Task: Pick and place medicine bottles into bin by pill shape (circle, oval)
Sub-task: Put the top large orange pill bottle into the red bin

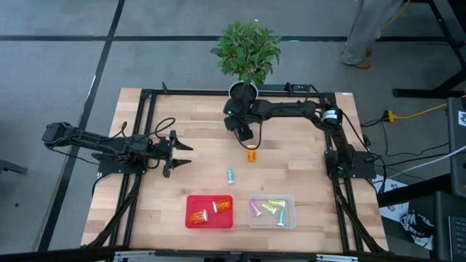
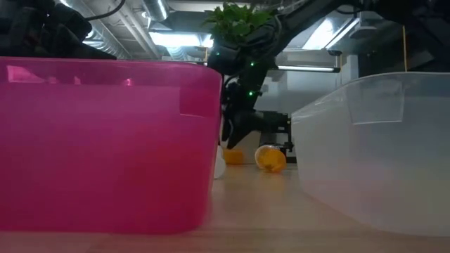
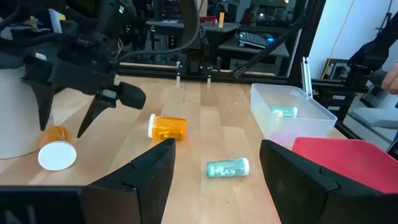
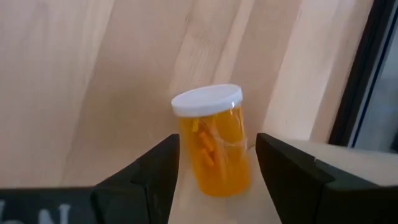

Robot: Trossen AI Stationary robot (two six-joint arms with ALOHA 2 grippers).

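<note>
Now, orange bottle (image 4: pixel 213 140) btwn open right fingers (image 4: pixel 155 174)

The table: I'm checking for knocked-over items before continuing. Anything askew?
Three bottles lie on their sides: an orange bottle and a teal bottle mid-table, another orange one by the plant pot. Nothing spilled.
</note>
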